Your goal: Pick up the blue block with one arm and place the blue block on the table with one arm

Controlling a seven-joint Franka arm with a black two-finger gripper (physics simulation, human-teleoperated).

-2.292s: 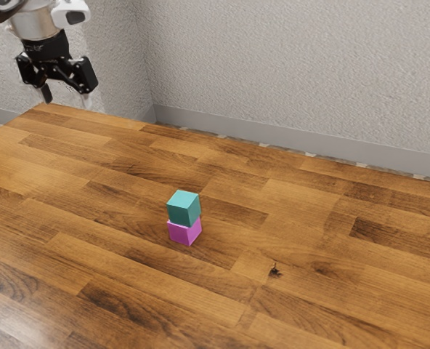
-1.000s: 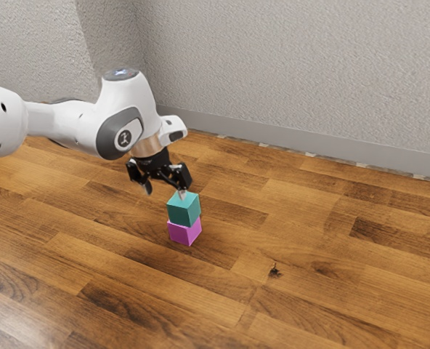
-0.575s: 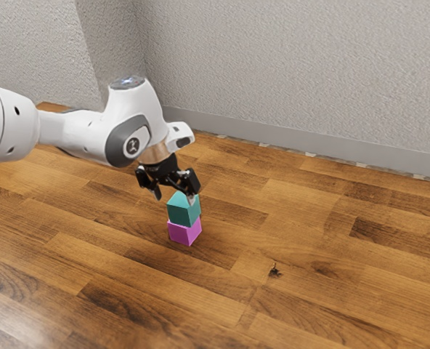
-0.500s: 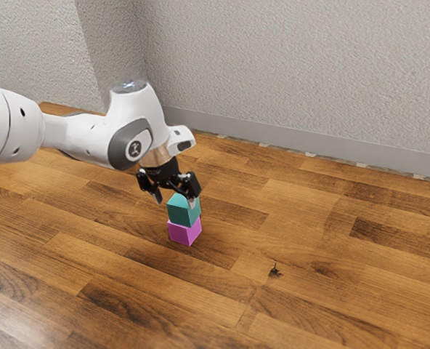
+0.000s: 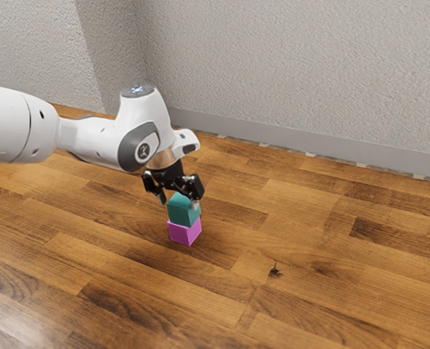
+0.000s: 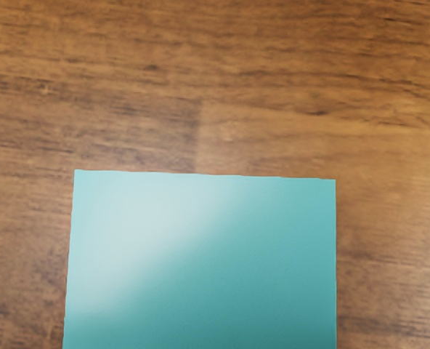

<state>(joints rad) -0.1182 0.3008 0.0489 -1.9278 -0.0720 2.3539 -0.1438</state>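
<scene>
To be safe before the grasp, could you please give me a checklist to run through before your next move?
1. Magenta block resting on the table: ok.
2. Teal block stacked level on the magenta block: ok.
3. Gripper at the upper part of the teal block, not the magenta one: ok.
4. Fingers open, ready to close: ok.
5. Equal gaps between the fingers and the teal block: cannot tell.
6. Teal block gripped, ready to lift: not ok, the fingers are not shut on it.
</scene>
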